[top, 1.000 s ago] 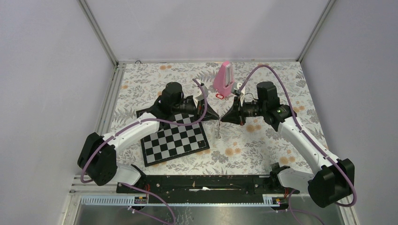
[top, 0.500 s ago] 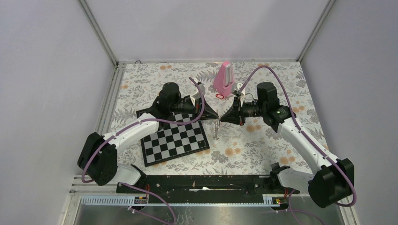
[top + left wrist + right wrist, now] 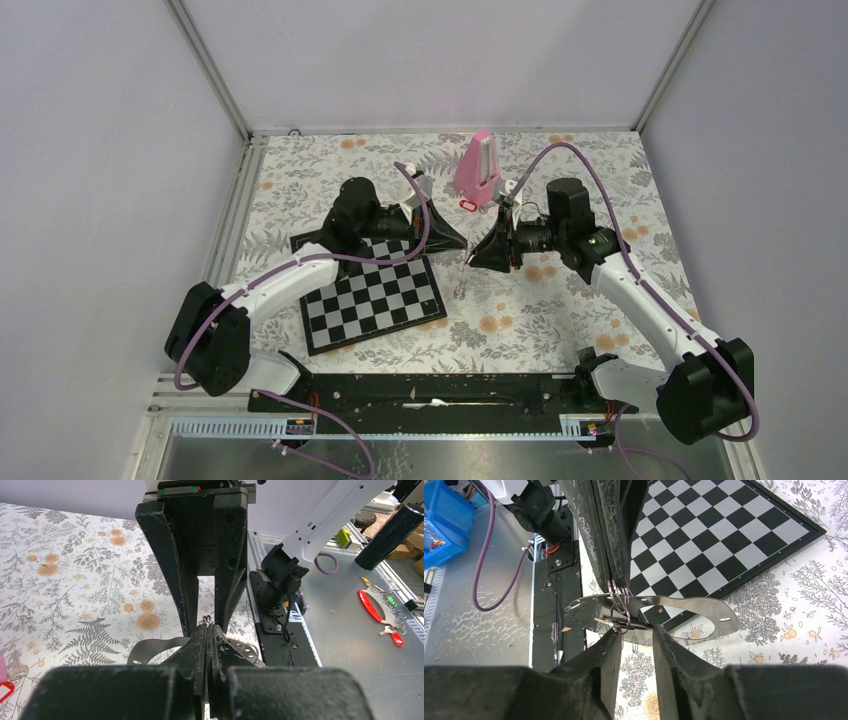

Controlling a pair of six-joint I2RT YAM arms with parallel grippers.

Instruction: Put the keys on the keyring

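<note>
The left end effector [image 3: 616, 577] is clenched on small wire rings at the top of the pale keyring [image 3: 704, 607], holding it above the chessboard [image 3: 724, 535] edge. The right end effector [image 3: 634, 632] sits just below it, released. A thin dark-silver key [image 3: 639, 625] appears to hang on those rings. The red-headed key [image 3: 466, 206] lies on the tabletop [image 3: 560, 310] beside the pink metronome [image 3: 477, 165].

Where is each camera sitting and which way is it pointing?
Top: above and behind, looking down at the table; both arms show.
Left wrist: looks along its shut left tool at the right tool.
Right wrist: looks past its open fingers at the left tool pinching wire rings.
Top and right wrist share the chessboard.
</note>
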